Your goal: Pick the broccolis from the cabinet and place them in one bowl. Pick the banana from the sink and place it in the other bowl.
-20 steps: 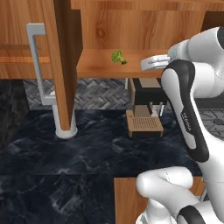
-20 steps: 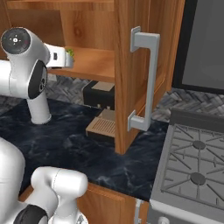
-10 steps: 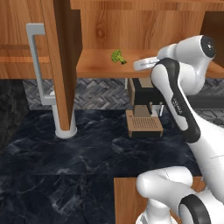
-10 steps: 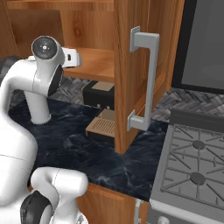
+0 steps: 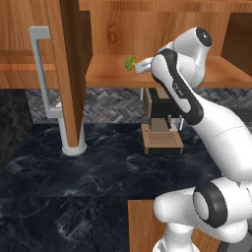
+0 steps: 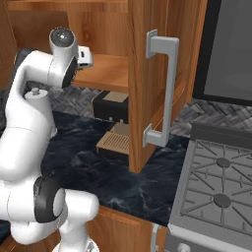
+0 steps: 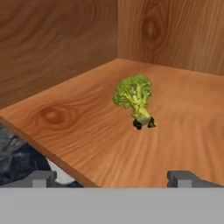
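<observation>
Wall cabinet [image 5: 162, 29], door swung wide with its grey bar handle [image 5: 42, 69] facing out, wooden shelf [image 7: 183, 127] exposed above the dark marbled tabletop [image 5: 74, 182]. White arm reaching up from the base toward the shelf, forearm level with its front edge. Small dark appliance with a slatted tray [image 5: 161, 140] standing on the tabletop below the shelf, clear of the reach. Tool [image 7: 111, 178] spread to full width, empty, tips just at the shelf's front lip and pointed inward. One broccoli floret [image 7: 134, 99] upright on the shelf, roughly centred ahead of the tool, apart from both fingers and from the cabinet's walls; seen in the left base view [image 5: 130, 62] just beyond the hand.

Step in hand, by judgement: approach to the first broccoli pick. Next move likely calling for a straight advance along the shelf until the floret sits between the fingers, low enough to catch stalk or crown without scraping the wood, then closure and withdrawal past the door.
</observation>
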Available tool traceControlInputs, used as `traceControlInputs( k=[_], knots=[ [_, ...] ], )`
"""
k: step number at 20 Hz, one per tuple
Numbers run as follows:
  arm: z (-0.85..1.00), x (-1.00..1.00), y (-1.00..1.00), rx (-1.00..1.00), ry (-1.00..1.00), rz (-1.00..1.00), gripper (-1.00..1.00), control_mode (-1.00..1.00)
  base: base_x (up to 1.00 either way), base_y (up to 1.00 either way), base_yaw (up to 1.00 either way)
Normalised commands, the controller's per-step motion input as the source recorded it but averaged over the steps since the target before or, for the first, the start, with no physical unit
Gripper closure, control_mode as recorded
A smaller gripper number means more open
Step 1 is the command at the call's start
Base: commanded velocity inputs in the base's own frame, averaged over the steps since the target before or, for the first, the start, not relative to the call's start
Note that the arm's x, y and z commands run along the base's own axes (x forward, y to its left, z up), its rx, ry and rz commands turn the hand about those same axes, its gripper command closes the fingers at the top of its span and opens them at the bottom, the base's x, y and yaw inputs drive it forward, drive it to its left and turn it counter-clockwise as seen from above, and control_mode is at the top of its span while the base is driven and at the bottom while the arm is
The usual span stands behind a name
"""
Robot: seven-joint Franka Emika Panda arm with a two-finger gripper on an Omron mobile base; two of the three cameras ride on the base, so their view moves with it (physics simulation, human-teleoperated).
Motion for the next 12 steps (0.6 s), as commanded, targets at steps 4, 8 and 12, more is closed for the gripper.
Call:
traceControlInputs(
  k=[4, 8, 12],
  knots=[
    [-0.22, 0.44, 0.12, 0.0, -0.13, 0.01, -1.0, -1.0, 0.0, 0.0, 0.0],
    [-0.17, 0.48, 0.03, 0.0, -0.03, 0.0, -1.0, -1.0, 0.0, 0.0, 0.0],
    [-0.12, 0.5, 0.03, -0.03, 0.05, 0.0, -1.0, -1.0, 0.0, 0.0, 0.0]
  ],
)
